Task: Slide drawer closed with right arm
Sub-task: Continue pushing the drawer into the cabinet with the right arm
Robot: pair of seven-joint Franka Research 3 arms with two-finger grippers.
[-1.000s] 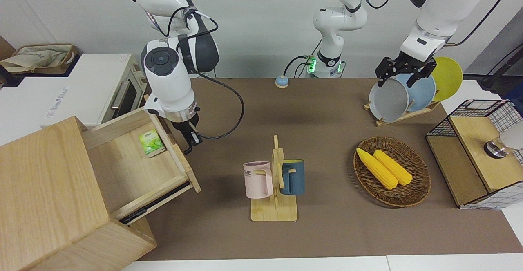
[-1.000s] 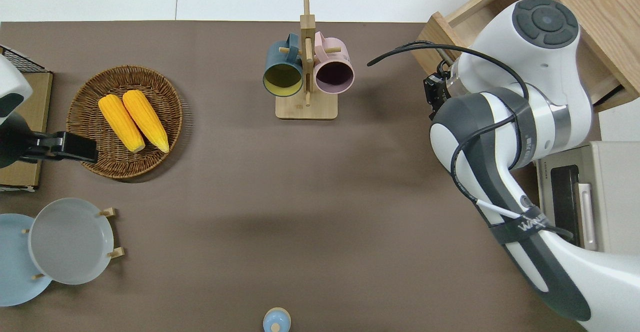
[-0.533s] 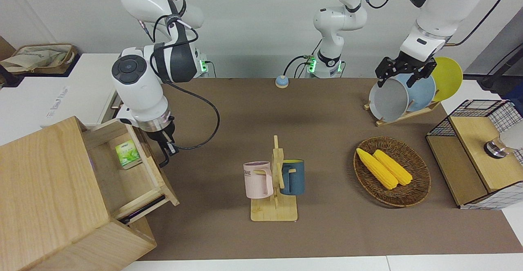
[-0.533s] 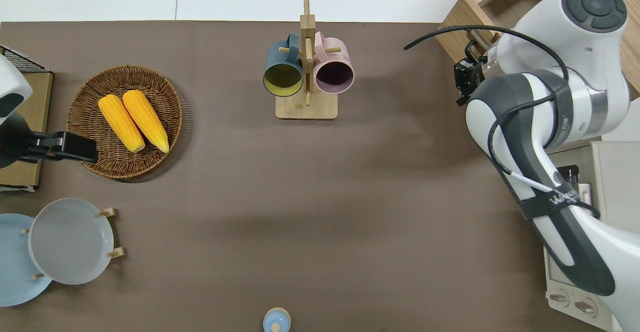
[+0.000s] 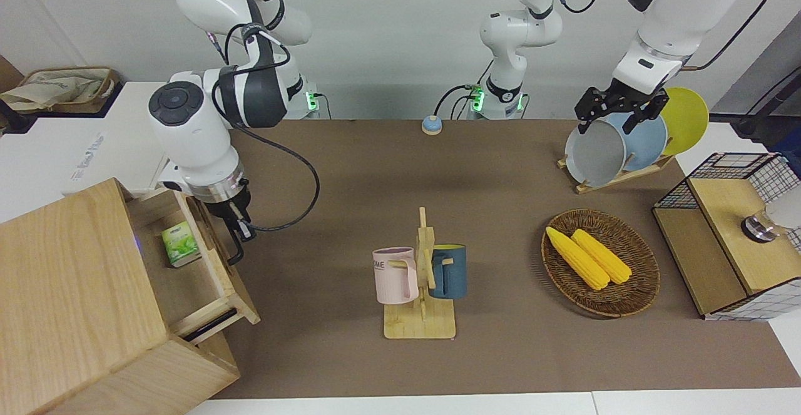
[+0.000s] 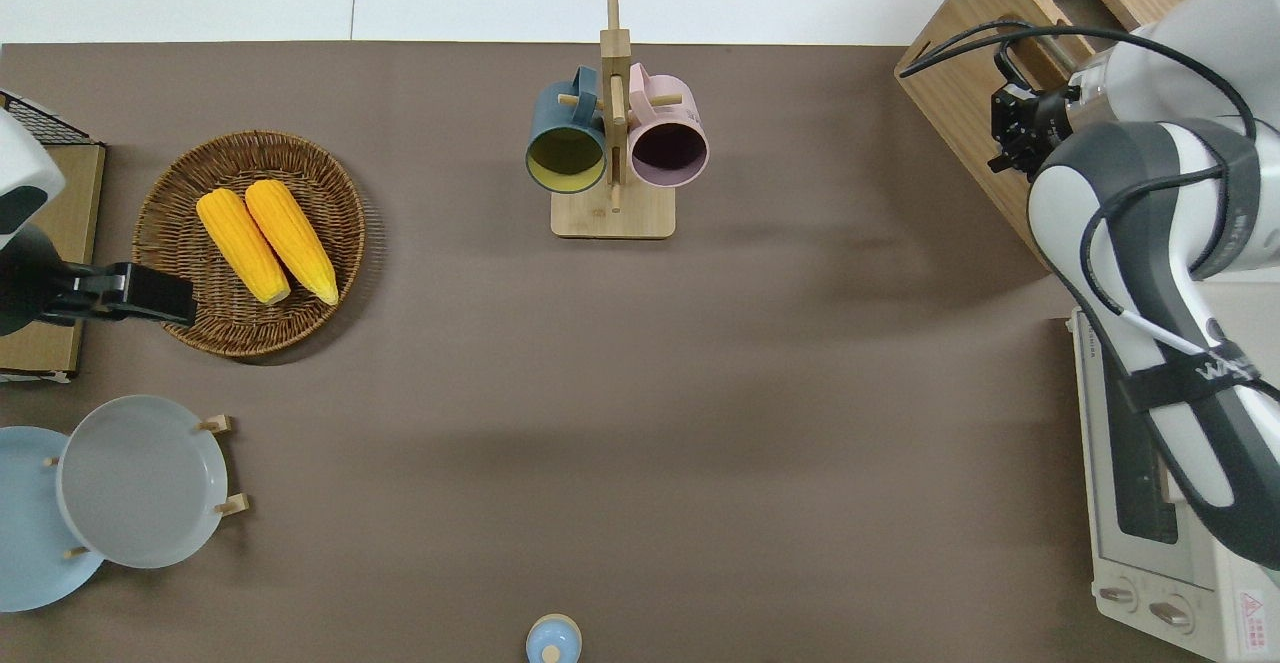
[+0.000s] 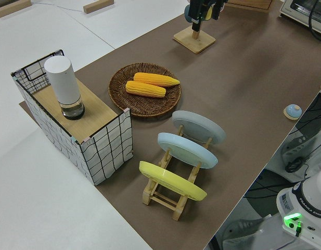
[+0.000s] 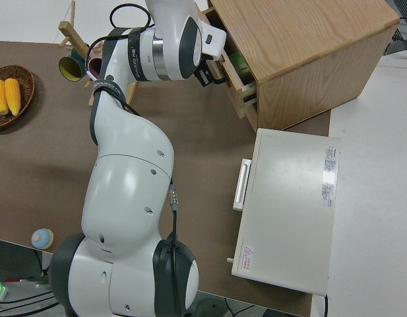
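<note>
Drawer (image 5: 206, 271) part-open, right end effector (image 5: 236, 240) (finger state unclear) at its handle (image 5: 236, 247).

brown table mat (image 5: 500, 171), white wall (image 5: 400, 27)

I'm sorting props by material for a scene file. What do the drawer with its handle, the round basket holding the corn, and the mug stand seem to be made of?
The shallow pale drawer looks like unpainted light wood, with visible grain; its black loop handle is probably metal, thin and dark. The round brown basket looks like woven wicker, with a ribbed weave. The pale mug stand looks like bamboo or light wood, smooth and matte.
</note>
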